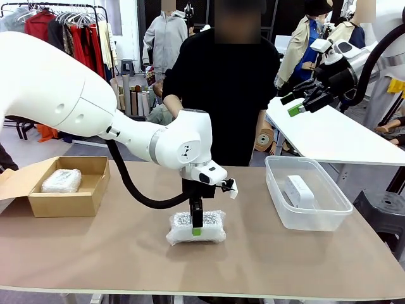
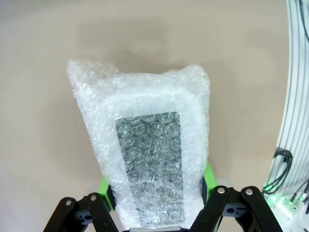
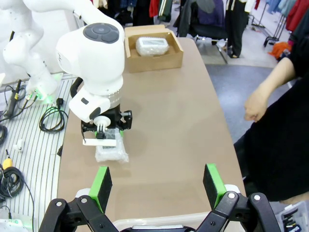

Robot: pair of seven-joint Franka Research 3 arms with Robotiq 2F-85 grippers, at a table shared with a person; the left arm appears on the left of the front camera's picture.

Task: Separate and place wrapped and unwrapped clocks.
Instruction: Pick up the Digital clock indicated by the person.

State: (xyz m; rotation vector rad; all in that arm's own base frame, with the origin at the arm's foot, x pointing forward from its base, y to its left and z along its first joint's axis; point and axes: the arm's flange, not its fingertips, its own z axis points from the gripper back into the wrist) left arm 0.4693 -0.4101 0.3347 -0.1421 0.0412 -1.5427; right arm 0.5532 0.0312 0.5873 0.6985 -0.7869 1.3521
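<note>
Table, tan top, shared w/ a person in black at far side. No readable brand, label or print on any item; small dark mark on left arm's wrist joint, too small to read.

Item 1: wrapped clock, bubble-wrap bundle, dark face showing through wrap, lying near table centre toward the near edge. Left gripper is down on it, green pads pressed against its two long sides, pinching it; bundle rests on table top. Bare table all round it, well apart from both containers.

Item 2: smaller wrapped bundle inside open cardboard box, at left end of table, flap hanging past the edge.

Item 3: bare white clock lying in clear plastic bin, right side, near the right edge.

Right gripper held high over right side, fingers spread, nothing between them. Wide bare strip between box and bin.
</note>
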